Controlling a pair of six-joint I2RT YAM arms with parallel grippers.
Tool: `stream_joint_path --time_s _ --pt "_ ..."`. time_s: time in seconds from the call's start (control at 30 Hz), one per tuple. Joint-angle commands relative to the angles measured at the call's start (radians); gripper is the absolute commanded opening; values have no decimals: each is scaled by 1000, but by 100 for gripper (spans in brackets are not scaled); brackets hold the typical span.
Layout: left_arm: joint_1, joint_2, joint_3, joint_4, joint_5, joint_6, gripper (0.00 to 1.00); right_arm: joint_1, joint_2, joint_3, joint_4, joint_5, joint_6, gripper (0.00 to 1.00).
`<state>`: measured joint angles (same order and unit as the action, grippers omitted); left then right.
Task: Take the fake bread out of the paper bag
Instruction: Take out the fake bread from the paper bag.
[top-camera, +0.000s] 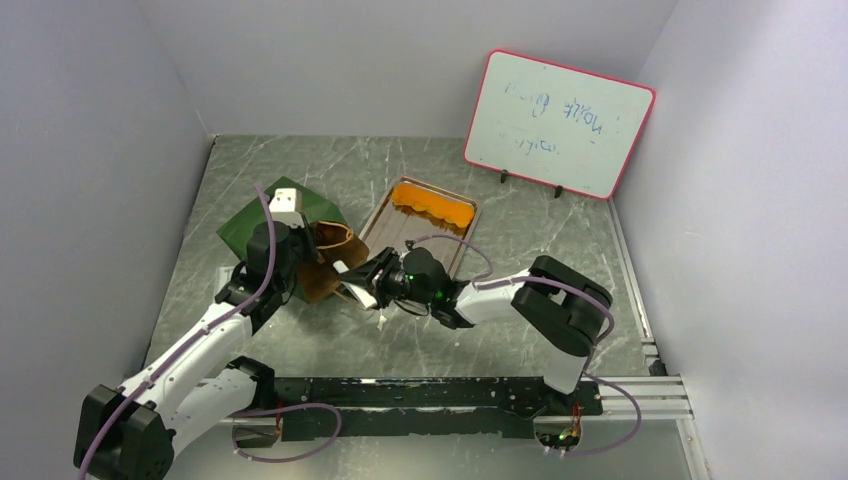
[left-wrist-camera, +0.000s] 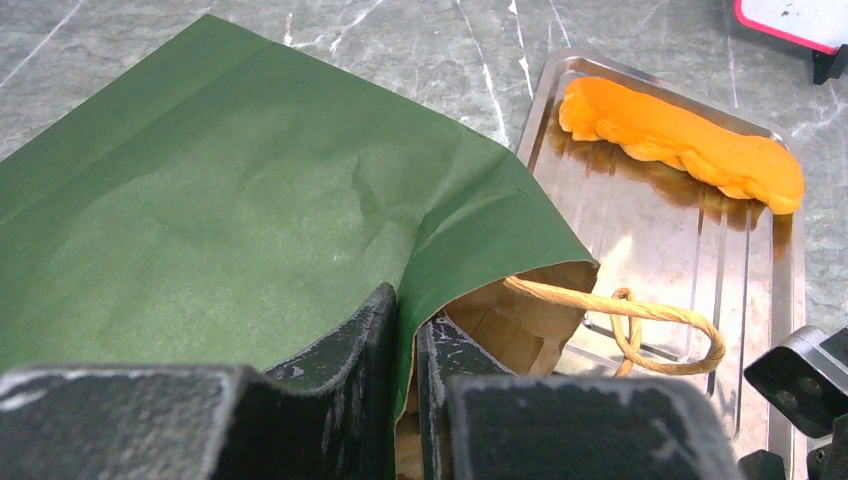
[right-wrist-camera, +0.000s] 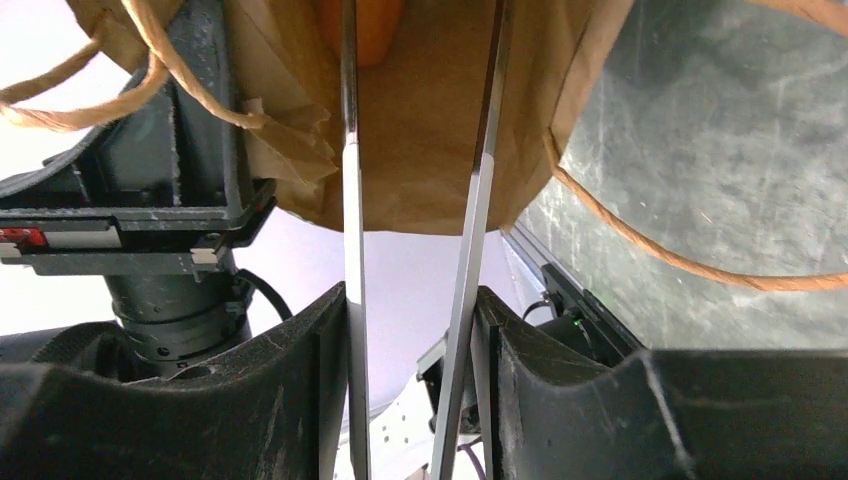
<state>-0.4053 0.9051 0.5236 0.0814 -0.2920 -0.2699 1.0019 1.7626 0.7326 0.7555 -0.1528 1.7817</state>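
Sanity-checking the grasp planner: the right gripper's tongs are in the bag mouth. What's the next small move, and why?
Probably ease the right gripper's tongs a little deeper, centring on the bread, before closing. Their arms stand open inside the bag, and the orange bread shows only at the tips, off-centre against one arm. The left gripper is clamped on the rim, holding the mouth open.

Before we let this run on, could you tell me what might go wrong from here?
1. The left gripper pinches only the thin rim of the paper bag; a tug might tear it or pull it free.
2. The right gripper holds tongs with their arms apart inside the bag, with the orange bread nearer one arm; closing may miss it or catch paper.
3. The twisted handle loops beside the tongs and could snag on withdrawal.
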Motion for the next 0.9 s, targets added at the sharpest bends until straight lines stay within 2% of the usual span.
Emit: stream_joint_path --time_s 0.0,0.73,0.8,0.87 --pt "6 0 -8 36 12 -4 7 -8 22 39 109 -17 26 44" --pt "6 14 -17 43 27 -6 7 -46 225 177 204 -77 49 46" --pt "7 15 -15 40 25 -5 7 -45 238 179 222 -84 59 40" --pt "7 16 -10 37 19 -5 7 -45 242 175 227 -96 64 23"
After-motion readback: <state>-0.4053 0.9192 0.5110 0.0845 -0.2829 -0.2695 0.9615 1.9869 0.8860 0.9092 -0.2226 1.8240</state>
